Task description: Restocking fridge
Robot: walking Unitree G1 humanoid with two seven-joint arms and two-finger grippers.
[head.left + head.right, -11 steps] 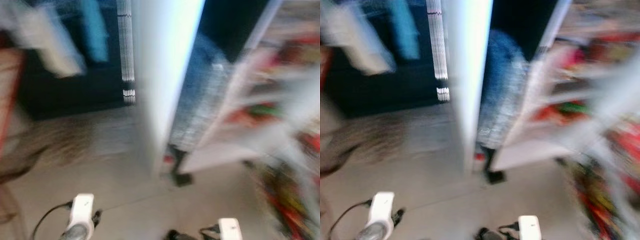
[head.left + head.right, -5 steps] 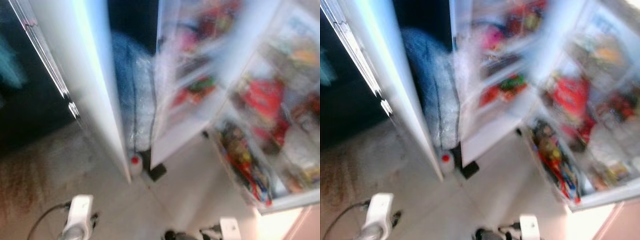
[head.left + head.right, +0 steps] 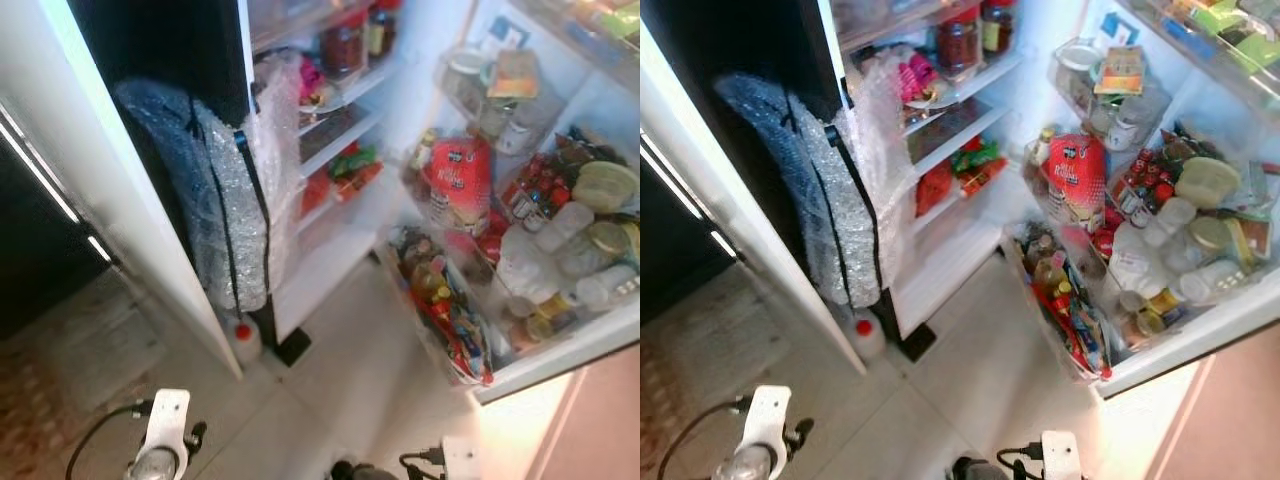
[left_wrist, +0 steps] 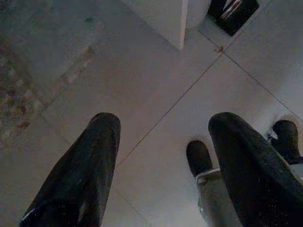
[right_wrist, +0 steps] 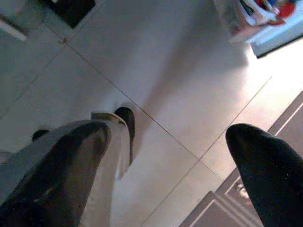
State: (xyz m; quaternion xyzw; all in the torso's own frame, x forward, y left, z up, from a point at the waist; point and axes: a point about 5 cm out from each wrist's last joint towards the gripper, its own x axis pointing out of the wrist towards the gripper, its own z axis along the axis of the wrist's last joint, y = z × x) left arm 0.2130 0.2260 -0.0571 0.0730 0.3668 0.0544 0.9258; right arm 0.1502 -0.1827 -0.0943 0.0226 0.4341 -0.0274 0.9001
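While standing before the open fridge [image 3: 340, 235], faced its lit shelves in the upper centre of the frame and the loaded door [image 3: 560, 350] swung out at right. Noted red jars [image 3: 958, 40] on a top shelf, red and green packets [image 3: 965, 165] lower down, a red bag [image 3: 1077, 180] and bottles [image 3: 1055, 280] crowding the door racks. Bubble-wrapped bundle [image 3: 225, 200] propped at left of centre, small white jug with red cap [image 3: 245, 340] on the floor tiles [image 3: 340, 390] beneath it.

Both arms hung low at the bottom edge. Left gripper [image 4: 163, 165] spread wide over bare tile, grasping nothing; right gripper [image 5: 165, 175] likewise parted and empty. No restock item carried, none spotted on the floor, so nothing yet in hand to shelve.

Risks judged from here: door racks packed tight, so a careless reach could knock bottles loose; jug and bundle near the feet, likely to be kicked or snagged on stepping in.
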